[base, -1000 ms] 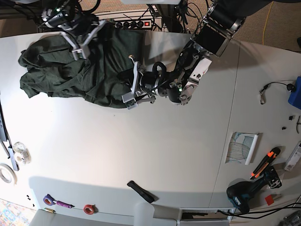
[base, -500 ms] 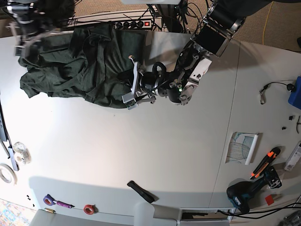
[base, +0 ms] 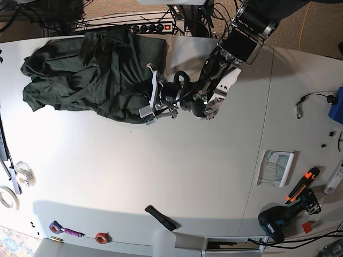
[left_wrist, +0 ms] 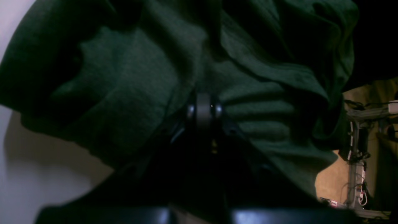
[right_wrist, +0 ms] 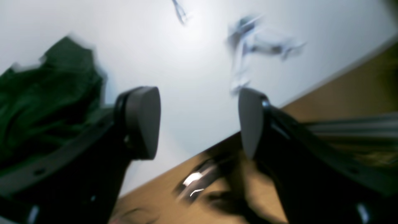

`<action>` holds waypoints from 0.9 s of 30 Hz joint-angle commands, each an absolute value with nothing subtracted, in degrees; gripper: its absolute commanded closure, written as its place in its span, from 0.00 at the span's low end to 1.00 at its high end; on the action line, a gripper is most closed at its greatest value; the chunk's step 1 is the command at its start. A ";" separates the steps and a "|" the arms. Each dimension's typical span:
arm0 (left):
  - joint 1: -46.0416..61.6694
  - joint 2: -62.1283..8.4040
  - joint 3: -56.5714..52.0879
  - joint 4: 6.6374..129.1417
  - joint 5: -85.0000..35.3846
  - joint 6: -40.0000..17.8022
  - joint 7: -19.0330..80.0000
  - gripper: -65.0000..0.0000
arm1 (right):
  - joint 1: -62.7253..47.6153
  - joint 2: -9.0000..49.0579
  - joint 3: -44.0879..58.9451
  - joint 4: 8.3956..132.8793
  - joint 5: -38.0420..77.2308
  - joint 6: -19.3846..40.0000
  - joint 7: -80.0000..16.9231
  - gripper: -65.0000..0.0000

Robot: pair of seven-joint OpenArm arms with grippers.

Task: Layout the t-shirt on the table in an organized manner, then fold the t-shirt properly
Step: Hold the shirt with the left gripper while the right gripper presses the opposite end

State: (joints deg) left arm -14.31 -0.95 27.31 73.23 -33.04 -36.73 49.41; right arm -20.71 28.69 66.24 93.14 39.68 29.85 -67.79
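The white table (base: 161,176) fills nearly the whole base view, and most of it is bare. The dark green shirt (base: 91,75) lies on its far left part as a crumpled heap of thick folds, and I cannot tell any sleeve or collar apart. The left arm (base: 236,48) comes from the far side and reaches leftwards, low over the table, to the right edge of the heap. There the left gripper (base: 149,99) meets the cloth. In the left wrist view its fingers (left_wrist: 203,107) are pressed together and wrinkles run toward them, so I judge that it pinches a fold of the shirt. The right gripper (right_wrist: 199,124) is outside the base view. Its own view is blurred, but its fingers (right_wrist: 143,121) stand wide apart there with nothing between them, above the table's edge, and a part of the shirt shows at the left. Small things such as a drill (base: 278,222) and tape rolls (base: 8,198) lie at the near corners, well apart from the shirt. As for the task, I think the laying out is only at its start. The shirt must first be pulled flat and its shape made clear, and no fold is made yet.
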 commanded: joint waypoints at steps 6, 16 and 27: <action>-15.40 -0.51 27.20 74.11 -33.21 -36.97 48.99 1.00 | -14.79 41.54 66.70 62.98 70.74 38.20 -80.00 0.41; -15.40 -0.47 27.22 74.11 -34.46 -37.12 49.01 1.00 | -7.38 49.19 61.10 35.64 82.67 40.00 -80.00 0.40; -15.40 -0.47 27.20 74.11 -34.28 -37.12 49.01 1.00 | 0.80 46.39 38.50 35.62 75.05 40.00 -80.00 0.40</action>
